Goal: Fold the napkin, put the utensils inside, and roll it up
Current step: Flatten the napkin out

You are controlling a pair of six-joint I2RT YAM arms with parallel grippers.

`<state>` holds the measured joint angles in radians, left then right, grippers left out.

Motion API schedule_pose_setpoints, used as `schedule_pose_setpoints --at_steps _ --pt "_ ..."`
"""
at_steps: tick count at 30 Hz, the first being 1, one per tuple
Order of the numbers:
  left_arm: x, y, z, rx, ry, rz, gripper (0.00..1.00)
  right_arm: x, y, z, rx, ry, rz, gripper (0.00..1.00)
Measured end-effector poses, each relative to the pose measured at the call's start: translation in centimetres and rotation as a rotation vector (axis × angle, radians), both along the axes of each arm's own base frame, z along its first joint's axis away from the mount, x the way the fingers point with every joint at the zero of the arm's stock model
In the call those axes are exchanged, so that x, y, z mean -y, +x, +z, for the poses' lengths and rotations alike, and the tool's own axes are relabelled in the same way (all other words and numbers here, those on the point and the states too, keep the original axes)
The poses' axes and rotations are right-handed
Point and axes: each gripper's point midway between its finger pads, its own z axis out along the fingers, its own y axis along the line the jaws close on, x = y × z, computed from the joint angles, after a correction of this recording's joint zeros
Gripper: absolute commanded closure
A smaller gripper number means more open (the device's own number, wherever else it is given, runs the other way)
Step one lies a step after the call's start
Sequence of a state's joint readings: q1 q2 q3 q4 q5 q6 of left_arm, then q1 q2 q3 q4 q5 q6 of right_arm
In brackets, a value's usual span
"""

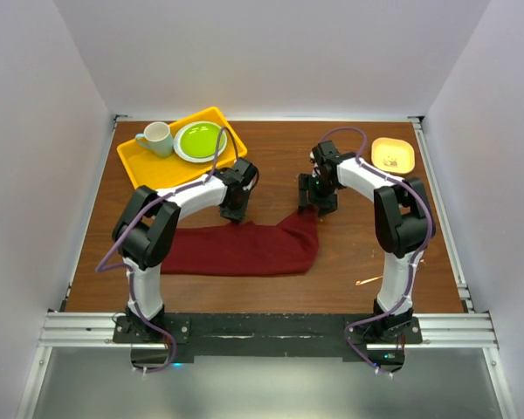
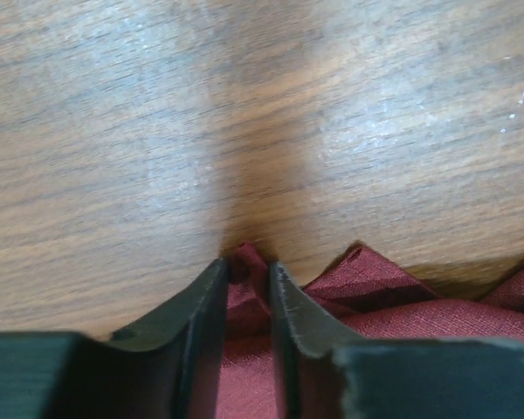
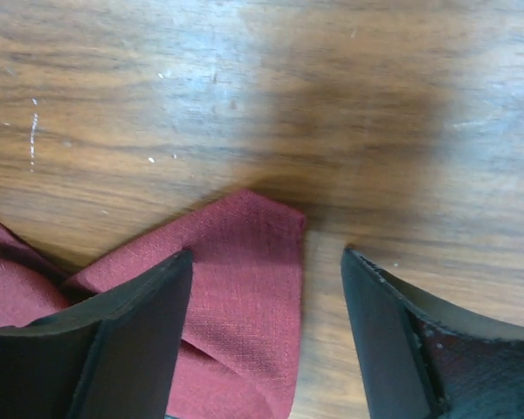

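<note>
The dark red napkin [image 1: 244,249] lies as a long band on the brown table [image 1: 349,166]. Its far edge is drawn up at two points. My left gripper [image 1: 234,212] is down at about the middle of the napkin's far edge. In the left wrist view the gripper [image 2: 247,262] is shut on a pinched fold of the napkin [image 2: 375,288]. My right gripper [image 1: 317,208] is over the napkin's far right corner. In the right wrist view it [image 3: 266,253] is open, with the napkin corner [image 3: 253,262] lying flat between the jaws. The rose-gold fork [image 1: 368,280] lies on the table beside the right arm.
A yellow tray [image 1: 135,161] at the back left holds a pale mug [image 1: 156,138] and the green plate [image 1: 199,140]. A small yellow dish [image 1: 392,154] sits at the back right. White walls enclose the table on three sides.
</note>
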<state>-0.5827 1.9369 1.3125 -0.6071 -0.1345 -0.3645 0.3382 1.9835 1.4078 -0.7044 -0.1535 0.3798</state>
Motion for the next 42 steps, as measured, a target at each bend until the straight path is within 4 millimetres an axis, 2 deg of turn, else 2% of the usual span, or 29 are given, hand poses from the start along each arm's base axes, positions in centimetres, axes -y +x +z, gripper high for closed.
schedule_pose_setpoints --at_steps 2,3,5,6,7,10,12,14,16,18,21,23,25,28,31,33,36,38,39,42 --pt "-0.1 0.0 0.0 0.002 0.005 0.006 0.94 -0.2 0.0 0.0 -0.001 0.010 0.006 0.45" --pt "-0.3 0.0 0.0 0.003 0.013 0.006 1.00 -0.4 0.1 -0.1 -0.001 0.017 0.009 0.59" --pt "-0.4 0.0 0.1 0.005 0.016 0.012 1.00 -0.6 0.3 -0.2 0.004 0.030 0.015 0.78" --pt "-0.4 0.0 0.1 0.004 0.018 0.014 1.00 -0.7 0.4 -0.3 0.005 0.035 0.016 0.96" --pt "-0.4 -0.1 0.2 0.002 0.017 0.016 1.00 -0.9 0.6 -0.3 0.005 0.043 0.019 1.00" --pt "-0.5 -0.3 0.8 -0.011 0.024 0.019 1.00 -1.3 1.1 -0.1 0.010 0.053 0.021 1.00" --pt "-0.3 0.1 2.2 0.000 0.018 0.027 1.00 -1.5 1.9 0.9 0.032 0.054 0.024 1.00" --pt "0.2 1.2 4.5 0.035 -0.008 0.042 1.00 -1.8 3.4 2.7 0.086 0.058 0.028 1.00" --pt "0.9 2.7 7.7 0.101 -0.058 0.063 1.00 -1.8 4.7 4.9 0.154 0.057 0.029 1.00" --pt "1.3 4.5 11.8 0.182 -0.122 0.095 1.00 -1.5 5.6 8.2 0.235 0.052 0.021 1.00" --pt "1.3 7.3 19.8 0.341 -0.242 0.151 1.00 -0.8 6.7 15.3 0.404 0.052 -0.004 1.00" --pt "0.5 8.4 25.6 0.455 -0.322 0.191 1.00 0.0 7.2 21.6 0.552 0.051 -0.036 1.00" --pt "-0.5 8.7 30.6 0.556 -0.390 0.224 1.00 1.2 7.0 27.3 0.684 0.050 -0.072 1.00" --pt "-2.6 7.9 36.4 0.680 -0.469 0.273 1.00 3.6 4.5 34.9 0.864 0.051 -0.142 1.00" --pt "-4.6 6.1 39.8 0.758 -0.508 0.312 1.00 6.2 0.2 39.1 0.970 0.052 -0.202 1.00" --pt "-5.7 4.7 40.7 0.786 -0.514 0.330 1.00 7.4 -2.9 39.8 1.001 0.070 -0.222 1.00" --pt "-7.5 2.2 39.4 0.776 -0.489 0.354 1.00 9.1 -7.9 38.0 0.984 0.074 -0.237 1.00" --pt "-8.4 1.1 38.6 0.760 -0.470 0.369 1.00 9.9 -10.2 36.7 0.968 0.068 -0.235 1.00" --pt "-8.8 0.6 38.5 0.757 -0.464 0.376 1.00 10.1 -11.2 36.6 0.971 0.073 -0.230 1.00" --pt "-9.1 -0.2 39.9 0.782 -0.497 0.373 1.00 10.3 -12.5 38.2 1.017 0.097 -0.215 1.00"
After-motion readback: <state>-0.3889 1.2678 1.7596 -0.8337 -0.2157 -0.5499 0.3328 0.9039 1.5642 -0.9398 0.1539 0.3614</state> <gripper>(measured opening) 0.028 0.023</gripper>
